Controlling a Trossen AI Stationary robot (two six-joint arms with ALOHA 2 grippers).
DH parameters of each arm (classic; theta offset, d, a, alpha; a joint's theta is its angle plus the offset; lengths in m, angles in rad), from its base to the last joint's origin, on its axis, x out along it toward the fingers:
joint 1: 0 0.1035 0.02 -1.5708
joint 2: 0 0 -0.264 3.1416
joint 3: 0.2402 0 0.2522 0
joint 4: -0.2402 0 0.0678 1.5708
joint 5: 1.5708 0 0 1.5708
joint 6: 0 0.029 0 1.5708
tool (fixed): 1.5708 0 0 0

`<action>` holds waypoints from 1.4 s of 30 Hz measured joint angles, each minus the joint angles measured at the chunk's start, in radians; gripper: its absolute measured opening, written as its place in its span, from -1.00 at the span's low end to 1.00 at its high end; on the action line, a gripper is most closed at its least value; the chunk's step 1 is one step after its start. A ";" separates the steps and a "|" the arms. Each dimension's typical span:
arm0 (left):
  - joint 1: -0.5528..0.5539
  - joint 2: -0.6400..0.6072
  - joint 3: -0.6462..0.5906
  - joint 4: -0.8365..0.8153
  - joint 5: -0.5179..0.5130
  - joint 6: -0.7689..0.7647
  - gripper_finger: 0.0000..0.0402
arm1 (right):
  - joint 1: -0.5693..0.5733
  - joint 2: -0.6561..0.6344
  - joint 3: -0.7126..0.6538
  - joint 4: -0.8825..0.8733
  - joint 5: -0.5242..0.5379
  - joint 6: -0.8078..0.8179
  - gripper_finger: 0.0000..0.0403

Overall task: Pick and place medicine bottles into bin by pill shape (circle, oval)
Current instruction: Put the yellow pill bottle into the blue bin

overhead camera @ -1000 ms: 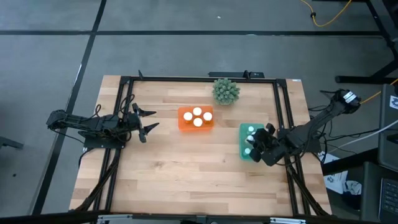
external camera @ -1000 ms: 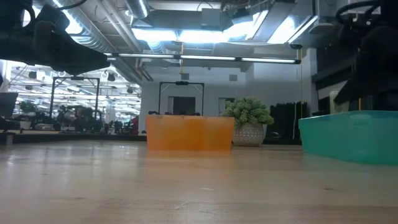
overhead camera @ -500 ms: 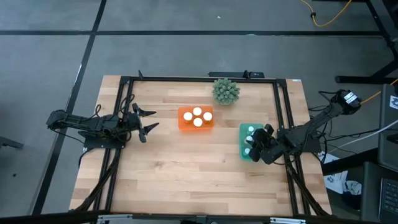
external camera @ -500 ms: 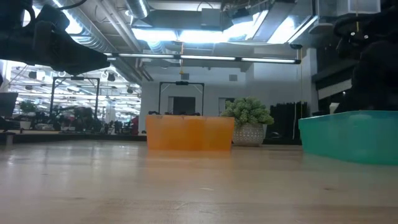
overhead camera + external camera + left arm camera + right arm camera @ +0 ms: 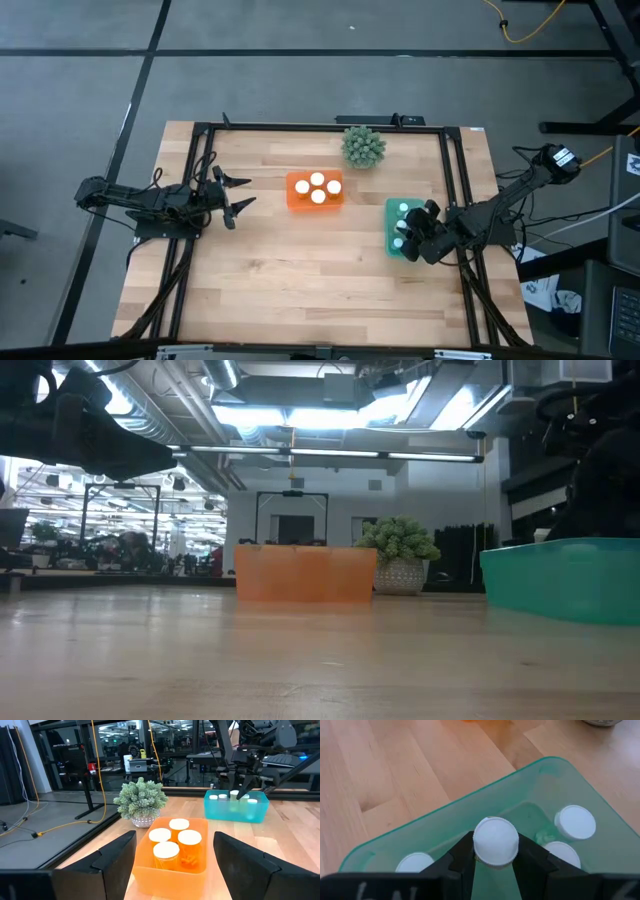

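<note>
The teal tray stands at the table's right and holds several white-capped medicine bottles. My right gripper is over it, shut on one more white-capped bottle. The orange tray at the table's middle holds several wider-capped bottles. My left gripper is open and empty at the table's left, level, pointing toward the orange tray; its fingers frame that tray in the left wrist view. My right gripper pinches the bottle between its two fingers, just under the white cap's rim. The bottle stands upright with its cap up, inside the teal tray's outline. The cap hides its body, so I cannot tell whether its base touches the tray floor.
A spiky green plant ball in a small pot stands at the table's far edge, behind the trays. A dark metal frame runs around the tabletop. Bare wood lies between the trays and the near edge.
My right gripper, shut on the bottle, has gone down a little over the teal tray, then has kept still. My left arm has not moved.
</note>
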 joint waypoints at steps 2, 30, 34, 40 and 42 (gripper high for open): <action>0.000 0.000 0.000 0.000 0.000 0.000 0.28 | 0.000 0.000 0.000 0.000 0.000 -0.002 -0.44; 0.000 0.000 0.000 0.000 0.000 0.000 0.28 | -0.002 0.087 0.000 0.038 0.026 0.019 -0.23; 0.000 0.000 0.000 0.000 0.000 0.000 0.28 | -0.002 0.087 0.000 0.038 0.027 0.020 -0.17; 0.000 0.000 0.000 0.000 0.000 0.000 0.28 | -0.002 0.087 0.000 0.038 0.028 0.011 -0.15; 0.000 0.000 0.000 0.000 0.000 0.000 0.28 | -0.002 0.087 0.000 0.037 0.029 0.010 -0.15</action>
